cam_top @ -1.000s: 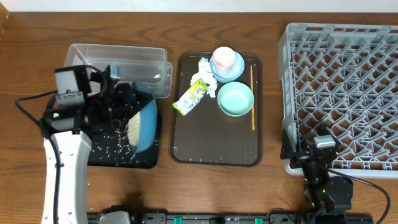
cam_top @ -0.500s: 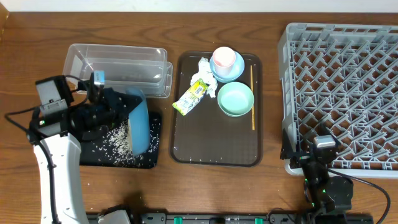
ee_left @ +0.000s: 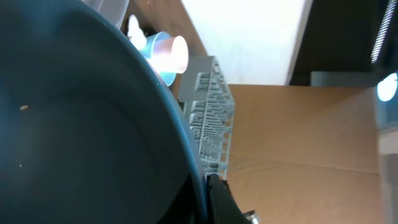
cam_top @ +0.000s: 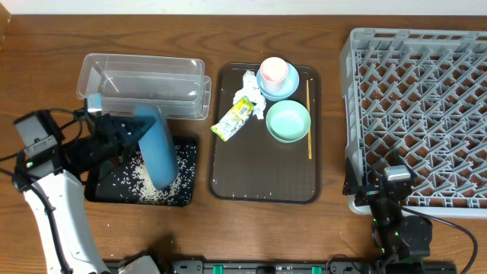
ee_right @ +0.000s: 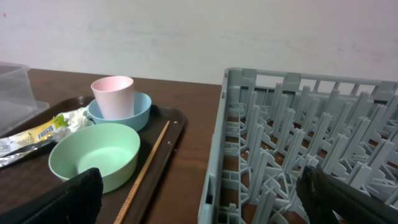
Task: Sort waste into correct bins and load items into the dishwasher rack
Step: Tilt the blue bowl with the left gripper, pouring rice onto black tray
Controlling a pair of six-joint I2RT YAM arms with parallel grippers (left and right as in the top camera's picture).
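From above, the left tool [cam_top: 125, 131] is clamped on the rim of the blue plate [cam_top: 158, 148], which stands tipped on edge over the black tray [cam_top: 189, 164]. Rice [cam_top: 141, 179] lies scattered in that tray, and I'd worry that grains could bounce over its low lip onto the worktop [cam_top: 38, 76], or that the steep plate could slide out of so thin a pinch. The clear tub [cam_top: 144, 84] beside it looks empty. The brown tray [cam_top: 262, 194] carries tissue [cam_top: 249, 82], a wrapper [cam_top: 236, 116], a green bowl [cam_top: 288, 121], a chopstick [cam_top: 308, 118] and a pink cup [cam_top: 272, 71] standing in a small blue bowl [cam_top: 283, 88]. The rack [cam_top: 418, 114] holds nothing, and the right tool [cam_top: 386, 186] sits at its near edge. From the left wrist, the plate's hollow fills the view, with a grain or two stuck to it. From the right wrist, that tool's fingers [ee_right: 74, 196] stand wide apart, gripping nothing, with the green bowl just ahead
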